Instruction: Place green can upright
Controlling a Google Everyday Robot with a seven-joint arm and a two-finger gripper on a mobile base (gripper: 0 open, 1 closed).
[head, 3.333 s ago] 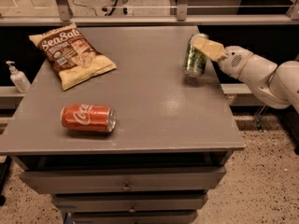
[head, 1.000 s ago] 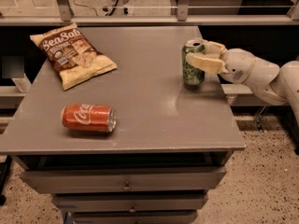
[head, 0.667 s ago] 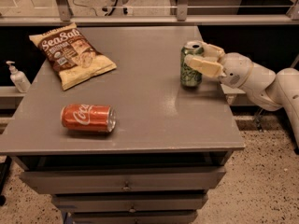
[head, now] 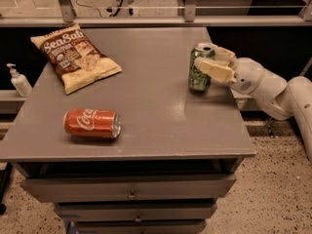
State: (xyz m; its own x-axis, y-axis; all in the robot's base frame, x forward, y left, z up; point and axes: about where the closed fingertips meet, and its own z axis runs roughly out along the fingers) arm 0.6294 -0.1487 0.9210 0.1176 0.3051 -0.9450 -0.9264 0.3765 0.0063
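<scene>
The green can [head: 199, 71] stands upright on the grey table [head: 146, 111], near its right edge, silver top up. My gripper [head: 212, 59] reaches in from the right at can height. Its fingers [head: 210, 68] are opening around the can's upper right side, one in front and one behind. The white arm [head: 265, 87] stretches off past the table's right edge.
A red Coca-Cola can [head: 91, 123] lies on its side at the front left. A bag of chips [head: 73, 56] lies at the back left. A hand-sanitiser bottle [head: 19, 81] stands on a ledge left of the table. A railing runs behind; drawers sit below.
The can was held tilted above the table; it now stands upright on the surface. In the last second the arm shifted only slightly, with the gripper opening around the can.
</scene>
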